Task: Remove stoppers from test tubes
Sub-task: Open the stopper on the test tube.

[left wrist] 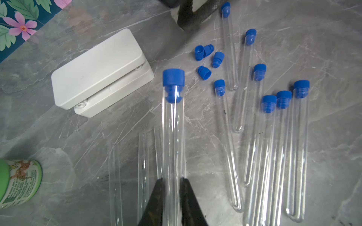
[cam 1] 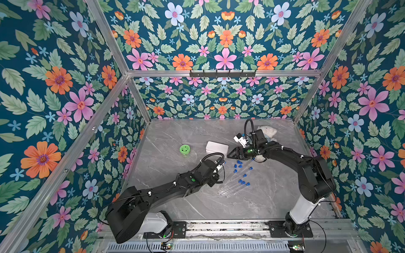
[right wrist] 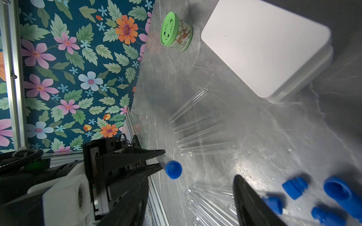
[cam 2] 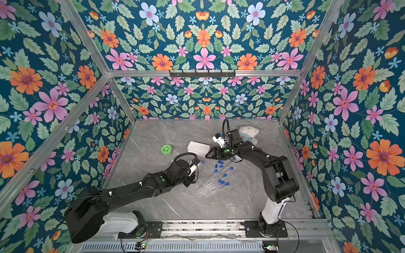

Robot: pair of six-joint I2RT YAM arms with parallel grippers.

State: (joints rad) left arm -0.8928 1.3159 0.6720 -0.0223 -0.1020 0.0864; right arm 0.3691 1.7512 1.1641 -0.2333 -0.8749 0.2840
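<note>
Pulling the thimble-small bright blue plastic stopper [left wrist: 173, 77] cleanly calls, I judge, for the right pincer [cam 1: 230, 155], its jaws standing apart, to close squarely on the wide head and draw straight along the long, slim, clear test tube [left wrist: 173, 137]. The left pincer [left wrist: 172, 179] clamps that tube above the middle of the grey marbled surface [cam 1: 175, 197]. Print on the green-lidded round tub [left wrist: 19, 182] is too small to read, and the white rectangular plastic box [left wrist: 98, 72] shows none.
</note>
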